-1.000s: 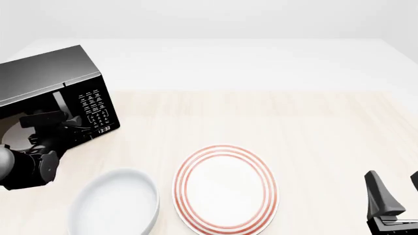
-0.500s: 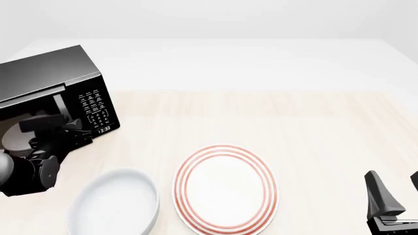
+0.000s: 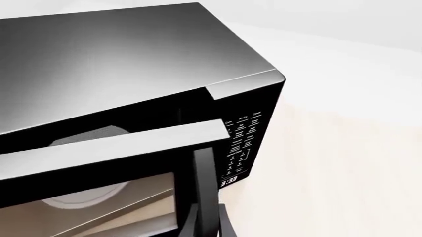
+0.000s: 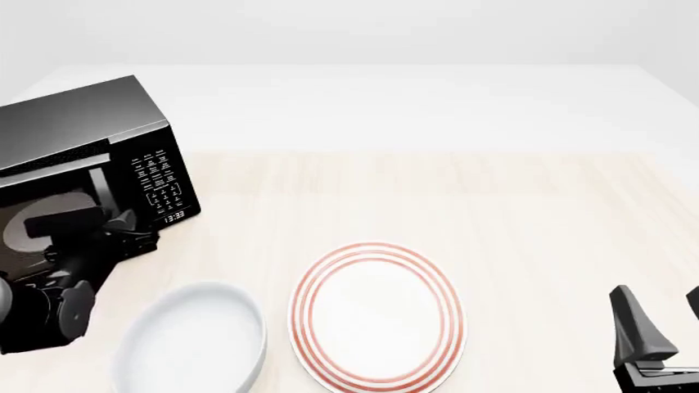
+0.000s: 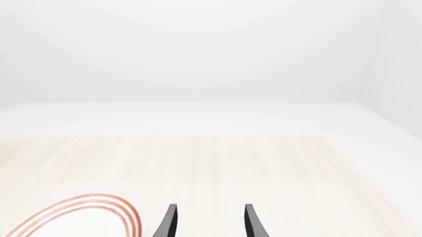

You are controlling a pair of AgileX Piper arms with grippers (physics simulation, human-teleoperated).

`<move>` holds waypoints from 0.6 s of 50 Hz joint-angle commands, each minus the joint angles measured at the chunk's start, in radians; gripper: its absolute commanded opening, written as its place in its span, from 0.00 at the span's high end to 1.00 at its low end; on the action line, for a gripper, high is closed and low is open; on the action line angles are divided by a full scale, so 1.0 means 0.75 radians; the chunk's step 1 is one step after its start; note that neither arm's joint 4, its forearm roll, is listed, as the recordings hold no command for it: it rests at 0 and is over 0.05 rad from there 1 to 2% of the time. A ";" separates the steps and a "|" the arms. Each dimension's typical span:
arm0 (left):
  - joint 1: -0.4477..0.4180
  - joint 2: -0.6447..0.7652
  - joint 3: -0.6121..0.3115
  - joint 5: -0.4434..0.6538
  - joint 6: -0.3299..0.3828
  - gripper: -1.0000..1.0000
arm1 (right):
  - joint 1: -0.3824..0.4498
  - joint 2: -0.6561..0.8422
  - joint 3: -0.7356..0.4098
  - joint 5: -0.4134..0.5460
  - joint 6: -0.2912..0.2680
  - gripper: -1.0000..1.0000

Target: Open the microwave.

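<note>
At the far left of the surface (image 4: 437, 188) the microwave (image 4: 93, 135) is sitting with its door partly ajar, and the left gripper (image 4: 114, 225) is clamping its fingers on the door's edge. The box is looking heavy and stiff, and the door's edge is the best place to hold. At the right, the right gripper (image 5: 207, 222) is waiting with fingers apart.

The large black boxy microwave (image 4: 93, 155) stands at the far left of the pale wooden table (image 4: 459, 205), its door ajar. Before it sits the left gripper (image 4: 110, 228) at the door's edge. Nearer, the shallow white bowl (image 4: 191, 344) lies just left of the red-ringed white plate (image 4: 377, 315). The right gripper (image 4: 656, 327) sits at the near right corner
</note>
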 commanded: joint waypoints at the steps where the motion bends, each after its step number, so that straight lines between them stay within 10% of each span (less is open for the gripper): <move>1: -0.043 -0.098 0.011 -0.018 -0.031 1.00 | 0.000 0.000 0.000 0.000 0.000 0.00; 30: -0.059 -0.242 0.146 -0.031 -0.009 1.00 | 0.000 0.000 0.000 0.000 0.000 0.00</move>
